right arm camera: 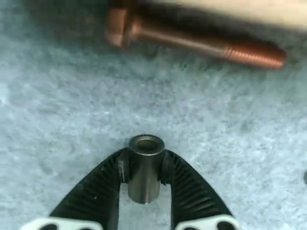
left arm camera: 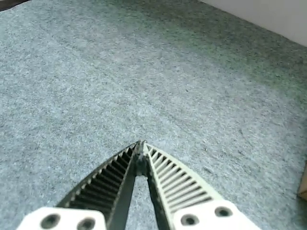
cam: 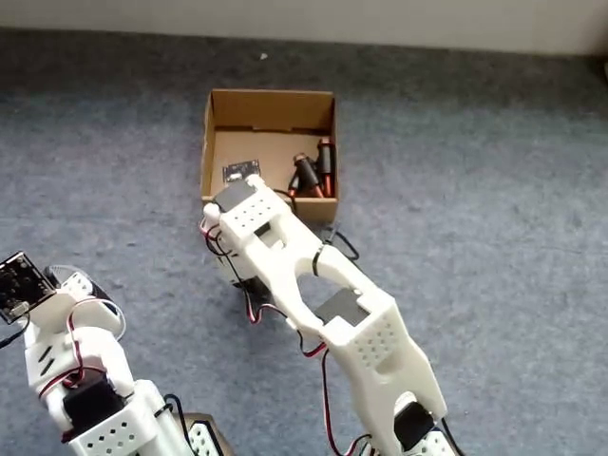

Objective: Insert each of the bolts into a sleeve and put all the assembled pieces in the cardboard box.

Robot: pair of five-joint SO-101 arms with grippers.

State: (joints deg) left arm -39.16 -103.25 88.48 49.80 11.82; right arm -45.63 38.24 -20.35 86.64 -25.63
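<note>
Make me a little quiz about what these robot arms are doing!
1. True or false: the left end effector is wide open.
2. What does the right end effector grip? A) a spoon B) a sleeve C) a ball
3. Where do the assembled pieces lie?

Key: 1. False, it is shut with nothing in it. 2. B. 3. In the cardboard box.
</note>
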